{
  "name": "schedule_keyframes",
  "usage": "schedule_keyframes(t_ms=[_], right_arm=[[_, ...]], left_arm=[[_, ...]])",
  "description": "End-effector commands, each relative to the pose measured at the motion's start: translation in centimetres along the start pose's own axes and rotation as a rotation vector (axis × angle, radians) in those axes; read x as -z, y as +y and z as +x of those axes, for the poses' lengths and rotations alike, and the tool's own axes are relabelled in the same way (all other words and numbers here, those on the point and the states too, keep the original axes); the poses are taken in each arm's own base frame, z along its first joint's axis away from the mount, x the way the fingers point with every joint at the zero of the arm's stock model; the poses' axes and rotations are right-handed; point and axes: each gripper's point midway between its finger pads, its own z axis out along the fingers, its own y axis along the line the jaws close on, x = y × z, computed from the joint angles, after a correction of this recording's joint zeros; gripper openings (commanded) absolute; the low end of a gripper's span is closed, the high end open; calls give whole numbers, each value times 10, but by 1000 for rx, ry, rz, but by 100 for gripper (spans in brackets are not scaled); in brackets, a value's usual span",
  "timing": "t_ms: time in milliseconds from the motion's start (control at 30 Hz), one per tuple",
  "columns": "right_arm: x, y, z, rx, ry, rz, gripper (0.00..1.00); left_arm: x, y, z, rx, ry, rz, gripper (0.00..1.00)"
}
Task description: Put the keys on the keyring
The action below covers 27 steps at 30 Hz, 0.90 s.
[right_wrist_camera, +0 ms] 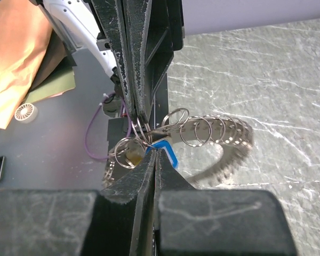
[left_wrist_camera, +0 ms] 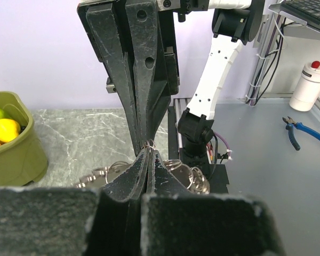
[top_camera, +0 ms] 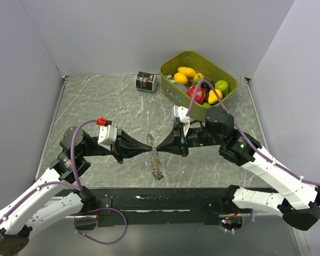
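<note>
- keyring (right_wrist_camera: 232, 136) hangs mid-frame in the top view, off the table (top_camera: 96, 101), where the two fingertips meet.
- left gripper (left_wrist_camera: 148, 154) is closed, pinching one of its loops. right gripper (right_wrist_camera: 156, 153) is closed, apparently on the blue-tagged key (right_wrist_camera: 165, 150).
- suggest holding left fixed and right feeding the key along the coil in small slides, no twisting.
- room: bare table at left and above. green bin (top_camera: 230, 80) and black can (top_camera: 146, 81) at upper right, close together. dark base rail (top_camera: 160, 202) is near below.

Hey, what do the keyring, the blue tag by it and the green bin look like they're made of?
The keyring looks like bare metal wire, silvery and polished, going by its bright glints. The blue tag is likely plastic: smooth, solid colour. The bin is probably moulded plastic: olive, soft sheen, rounded rim.
</note>
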Motion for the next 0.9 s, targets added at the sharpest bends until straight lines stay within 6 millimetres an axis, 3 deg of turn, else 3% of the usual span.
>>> schedule_keyframes(t_ms=[0,700,867], right_arm=[[-1,-2,-2,22,-6,-1,3],[-5,-10,22,0,68,19,0],[-1,-15,24,8,71,57,7]], left_arm=[[0,-7,-40,-111,-92,17,1],[4,-7,-42,-124,-100,-6,1],[6,-8,-44,-130,-99,-15,1]])
